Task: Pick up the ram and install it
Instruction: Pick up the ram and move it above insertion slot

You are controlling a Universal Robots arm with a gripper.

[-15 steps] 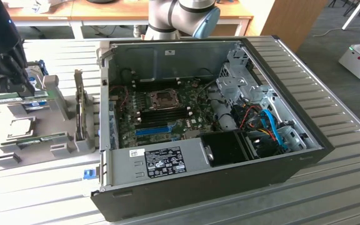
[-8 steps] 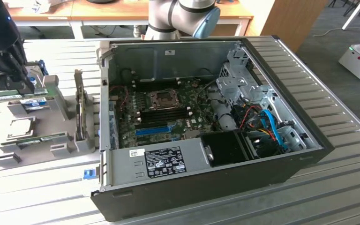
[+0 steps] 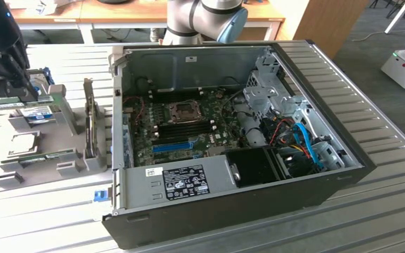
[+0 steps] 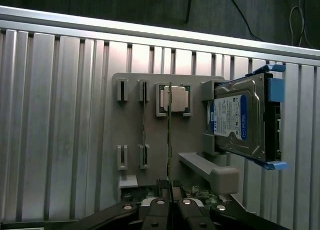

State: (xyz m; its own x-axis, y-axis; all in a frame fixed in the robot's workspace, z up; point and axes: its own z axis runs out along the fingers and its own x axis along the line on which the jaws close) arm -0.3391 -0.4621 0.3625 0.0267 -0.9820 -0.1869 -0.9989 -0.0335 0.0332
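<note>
Ram [image 4: 169, 135] in claw [image 4: 169, 188] over grey holder [image 4: 131, 136] on ribbed metal table [image 4: 60, 115]

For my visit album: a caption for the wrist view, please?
Gripper shut on the ram at the grey holder, hard drive alongside.

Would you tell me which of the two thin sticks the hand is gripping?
The ram crossing the square processor, pinched in the hand; the other stick sits in the rack.

I note an open computer case [image 3: 223, 211] lying on the ribbed metal counter [image 3: 385, 211], its blue slot [image 3: 171, 146] exposed. A grey rack [image 4: 131, 140] carries a hard drive [image 4: 235, 120] and a square processor [image 4: 179, 99].
</note>
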